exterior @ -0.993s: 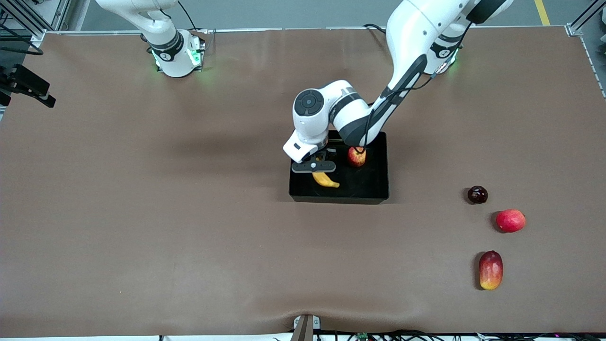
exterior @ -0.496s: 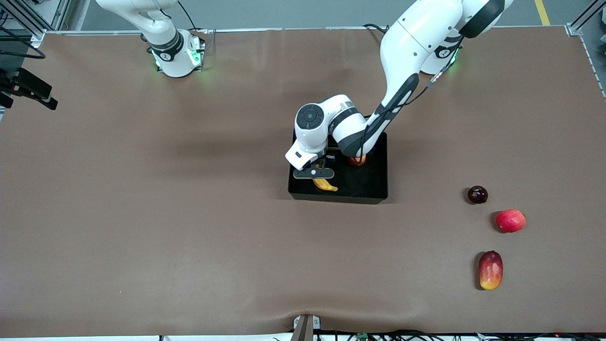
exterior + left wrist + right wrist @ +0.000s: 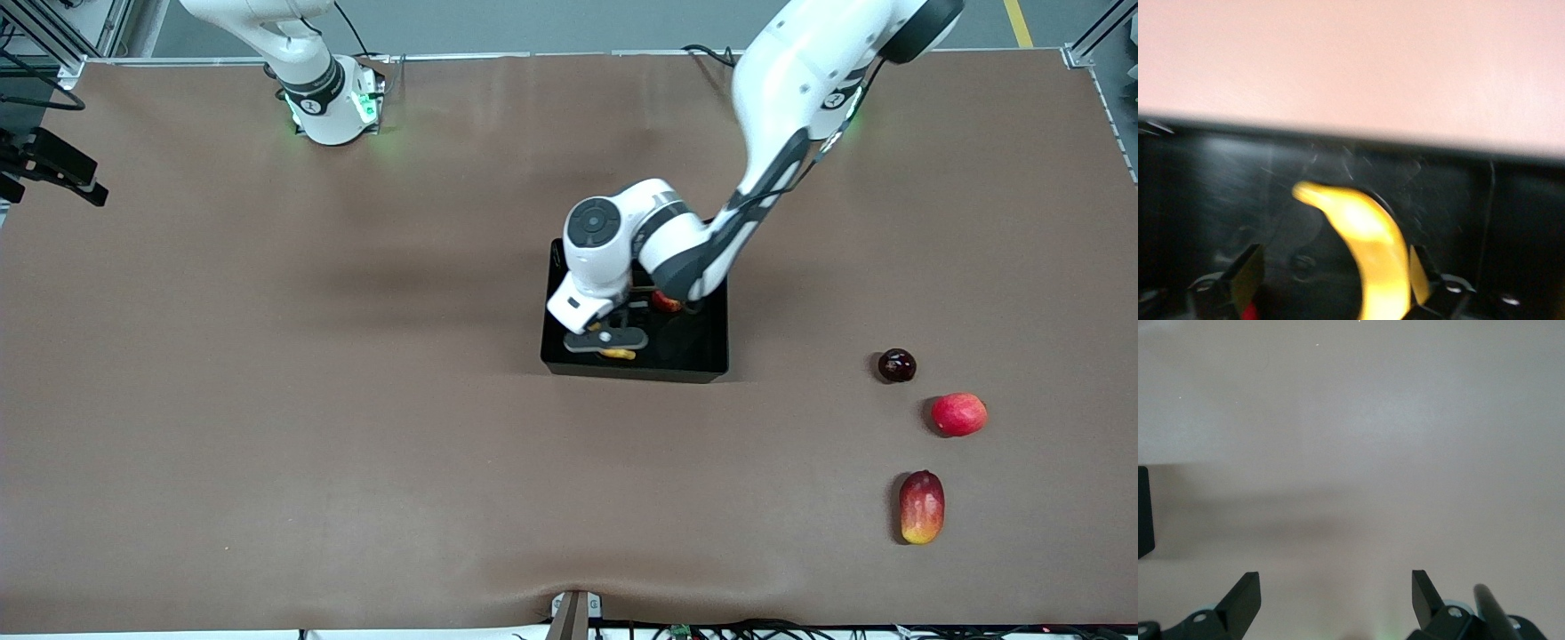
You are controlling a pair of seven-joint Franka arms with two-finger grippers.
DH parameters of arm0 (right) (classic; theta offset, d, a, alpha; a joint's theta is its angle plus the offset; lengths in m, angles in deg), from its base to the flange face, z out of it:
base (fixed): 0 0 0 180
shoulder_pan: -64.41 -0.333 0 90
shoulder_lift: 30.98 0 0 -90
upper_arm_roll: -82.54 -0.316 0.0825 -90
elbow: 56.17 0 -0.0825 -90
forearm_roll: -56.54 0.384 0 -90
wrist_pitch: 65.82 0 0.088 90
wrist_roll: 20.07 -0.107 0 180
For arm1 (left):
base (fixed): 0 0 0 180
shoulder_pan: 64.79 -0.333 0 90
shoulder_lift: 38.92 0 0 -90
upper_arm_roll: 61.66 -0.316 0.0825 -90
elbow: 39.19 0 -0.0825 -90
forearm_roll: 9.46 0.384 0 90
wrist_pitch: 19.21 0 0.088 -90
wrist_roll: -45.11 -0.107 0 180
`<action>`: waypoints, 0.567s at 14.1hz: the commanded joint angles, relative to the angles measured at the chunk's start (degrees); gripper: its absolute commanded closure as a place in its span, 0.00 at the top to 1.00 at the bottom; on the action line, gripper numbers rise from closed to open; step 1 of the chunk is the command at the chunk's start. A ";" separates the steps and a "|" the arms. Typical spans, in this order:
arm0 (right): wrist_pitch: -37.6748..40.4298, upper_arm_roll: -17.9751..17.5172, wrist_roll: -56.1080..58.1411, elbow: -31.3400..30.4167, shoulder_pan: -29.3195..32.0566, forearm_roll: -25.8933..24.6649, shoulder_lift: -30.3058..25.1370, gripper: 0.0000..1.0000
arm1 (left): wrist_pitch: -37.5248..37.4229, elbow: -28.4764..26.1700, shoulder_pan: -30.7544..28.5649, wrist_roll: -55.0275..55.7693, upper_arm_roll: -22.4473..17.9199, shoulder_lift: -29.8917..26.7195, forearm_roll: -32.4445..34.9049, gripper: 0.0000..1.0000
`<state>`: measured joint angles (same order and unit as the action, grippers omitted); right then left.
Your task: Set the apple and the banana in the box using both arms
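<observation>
Front view: a brown mat covers the table, with a metal frame and grey floor along the edge where the arms' bases stand. The left arm reaches from its base down into the box, a shallow black bin with glossy walls. The left gripper sits low inside it, at the end toward the right arm. Just under the gripper a short yellow piece of the banana shows against the box floor. Beside the gripper, toward the left arm's end, a red sliver of the apple peeks out from under the arm's wrist, also in the box. Well apart from the gripper, toward the left arm's end of the table, lie a dark plum, a pinkish-red round fruit and a red-and-yellow mango. Of the right arm only the base end and the black gripper show; it waits.

Left wrist view: the jaws stand wide. The banana, curved and plain yellow, lies between the fingers, close against one of them, on the scuffed black floor of the box.

Right wrist view: the right gripper hangs with jaws spread wide over bare mat, holding nothing.
</observation>
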<state>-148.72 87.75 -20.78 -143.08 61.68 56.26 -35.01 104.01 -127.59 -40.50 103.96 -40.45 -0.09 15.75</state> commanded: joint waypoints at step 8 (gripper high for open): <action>0.46 -0.02 -0.26 0.79 0.45 -0.25 0.33 1.00 | -17.11 2.07 -15.41 -7.44 0.50 -21.86 -4.29 1.00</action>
<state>-148.72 87.86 -20.79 -143.08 61.71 56.27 -35.01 89.86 -126.75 -54.06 97.98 -40.40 -21.06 12.71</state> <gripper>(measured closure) 0.000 0.000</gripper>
